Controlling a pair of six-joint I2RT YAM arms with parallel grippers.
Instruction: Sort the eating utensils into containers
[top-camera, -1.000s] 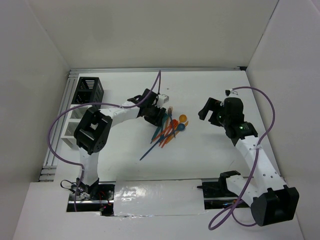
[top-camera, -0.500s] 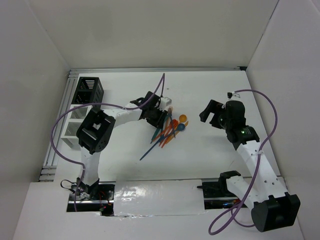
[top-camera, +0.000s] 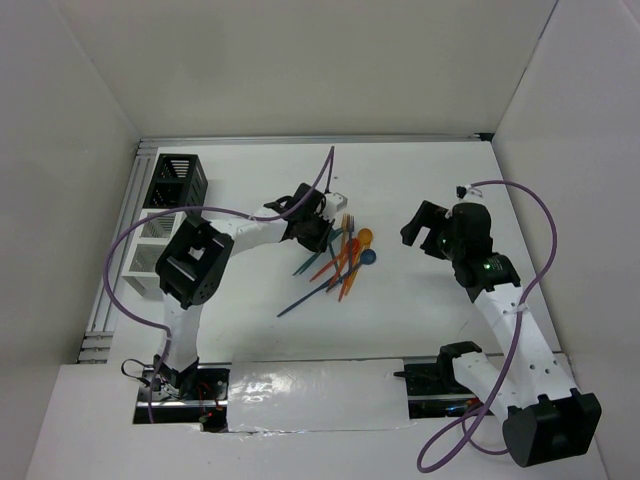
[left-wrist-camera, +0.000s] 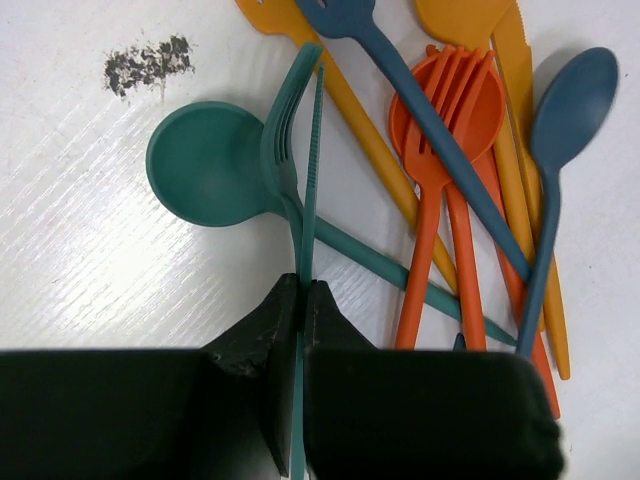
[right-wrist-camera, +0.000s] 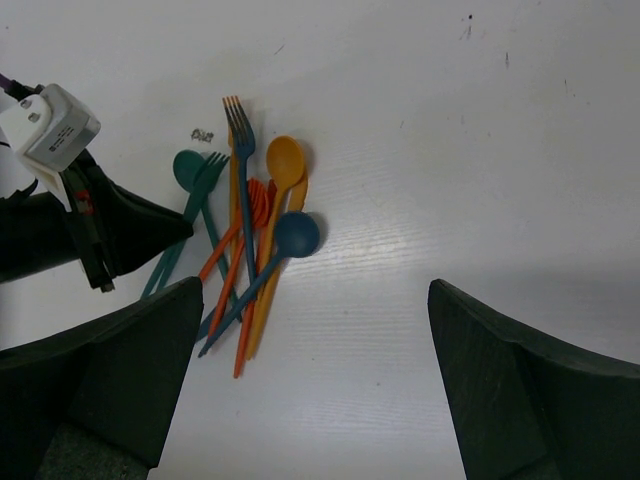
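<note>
The eating utensils (top-camera: 345, 255) lie in a loose pile at mid-table: orange, teal and dark blue forks, spoons and knives. My left gripper (left-wrist-camera: 303, 285) is shut on a teal fork and a thin teal utensil (left-wrist-camera: 312, 150) seen edge-on, at the pile's left side (top-camera: 312, 235). Beside it lie a teal spoon (left-wrist-camera: 200, 175), an orange fork (left-wrist-camera: 440, 130) and a dark blue spoon (left-wrist-camera: 570, 95). My right gripper (right-wrist-camera: 316, 290) is open and empty, above bare table right of the pile (top-camera: 420, 225). The containers stand at the far left: a black bin (top-camera: 178, 180) and white bins (top-camera: 150, 240).
White walls enclose the table on three sides. A metal rail (top-camera: 115, 260) runs along the left edge beside the bins. Purple cables (top-camera: 530, 215) loop from both arms. A dark smudge (left-wrist-camera: 148, 62) marks the table near the teal spoon.
The left gripper has closed, and some utensils in the pile have shifted slightly. The right gripper has barely moved.
</note>
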